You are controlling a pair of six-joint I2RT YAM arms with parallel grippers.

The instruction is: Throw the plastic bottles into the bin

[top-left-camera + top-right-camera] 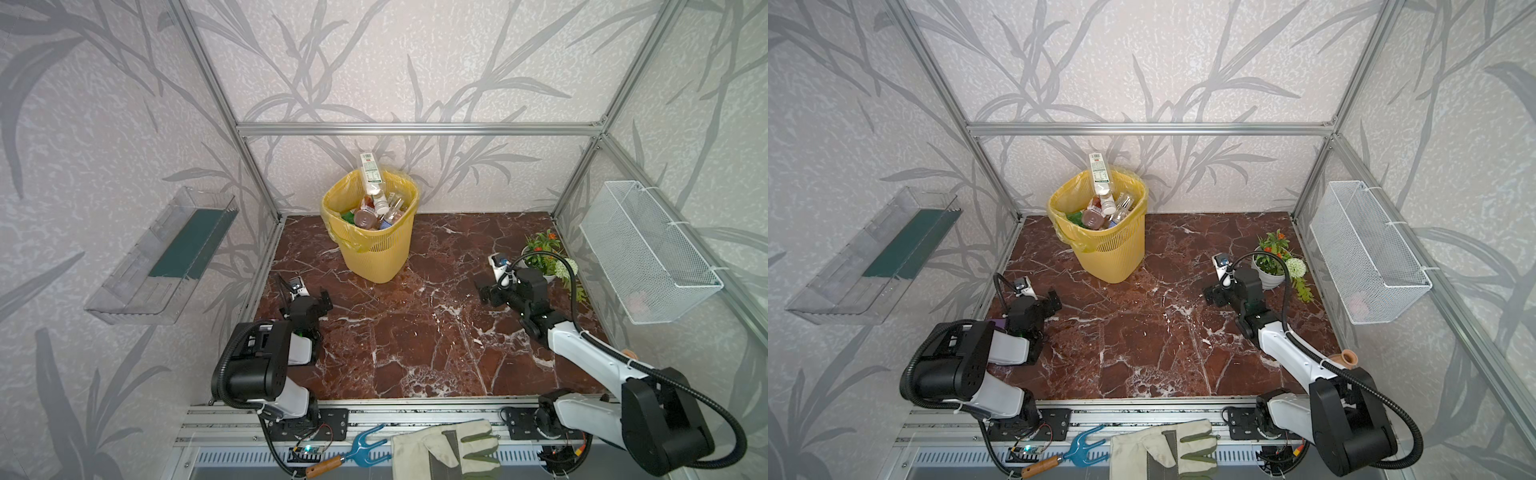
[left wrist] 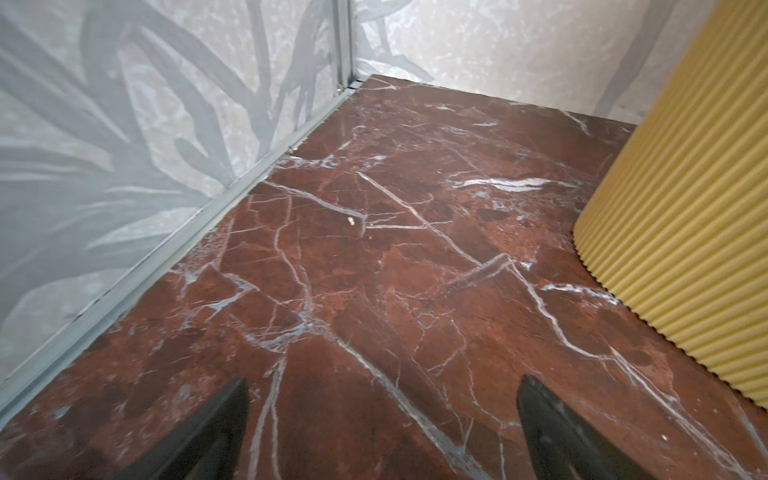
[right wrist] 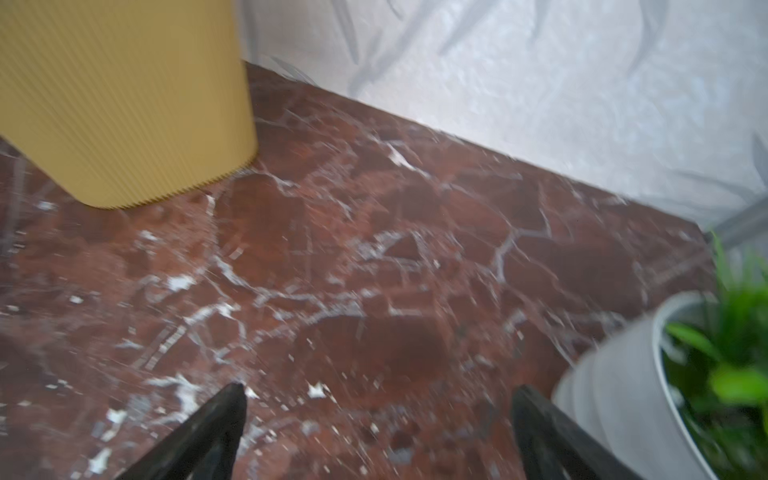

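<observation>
Several small plastic bottles point(image 1: 372, 212) (clear, amber and green, white-capped) lie heaped inside the tall yellow perforated plastic bin point(image 1: 376, 257). One white-labelled bottle point(image 1: 370, 171) sticks up above its rim. The bin stands at the back of the red-brown marble desk point(image 1: 415, 340), well apart from both arms. The left fingers point(image 2: 220, 419) are spread wide over bare marble, holding nothing. The right fingers point(image 3: 212, 428) stand equally wide and empty, just beside a white potted plant point(image 3: 615, 399). Only the top views show the bottles; each wrist view — the right one blurred — catches just the bin's ribbed outer wall.
</observation>
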